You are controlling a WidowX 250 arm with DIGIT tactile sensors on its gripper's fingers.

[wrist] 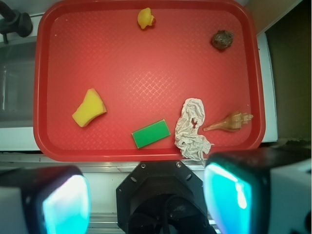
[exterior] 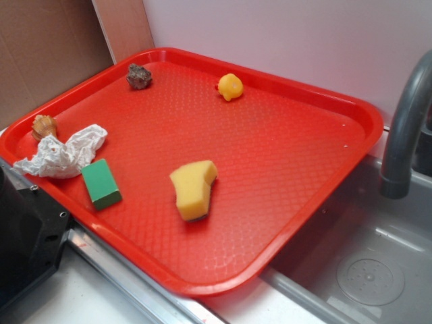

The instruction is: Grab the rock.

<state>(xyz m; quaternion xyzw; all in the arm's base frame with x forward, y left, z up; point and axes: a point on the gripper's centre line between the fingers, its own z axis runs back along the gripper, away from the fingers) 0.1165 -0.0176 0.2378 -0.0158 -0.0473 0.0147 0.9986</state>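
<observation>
Rock (exterior: 139,77) near the far left corner of a red tray (exterior: 317,196), lumpy, dark grey-brown, resting on the textured floor just inside the rim; in the wrist view the same rock (wrist: 222,40) toward the upper right of the tray (wrist: 48,73), touching nothing. Yellow rubber duck (exterior: 230,87) along the same far edge, well apart from the rock, also visible near the top middle from the wrist (wrist: 145,18). Tan ribbed seashell (exterior: 44,126) at the left rim, just beside a crumpled white paper towel (exterior: 64,154); from the wrist, shell (wrist: 233,122) to the right of the towel (wrist: 192,129), pointed end toward it. Green block (exterior: 101,183) near the front edge, close to the towel, lying flat (wrist: 151,133). Yellow sponge piece (exterior: 193,190) toward the middle front, apart from everything else (wrist: 89,107). Metal sink (exterior: 378,270) to the right of the tray, with a dark grey faucet (exterior: 403,121) arching over it. Gripper (wrist: 146,197) off the tray at its near edge, well away from the rock, fingers (wrist: 66,202) spread wide, holding nothing, pads glowing teal in the wrist view.
</observation>
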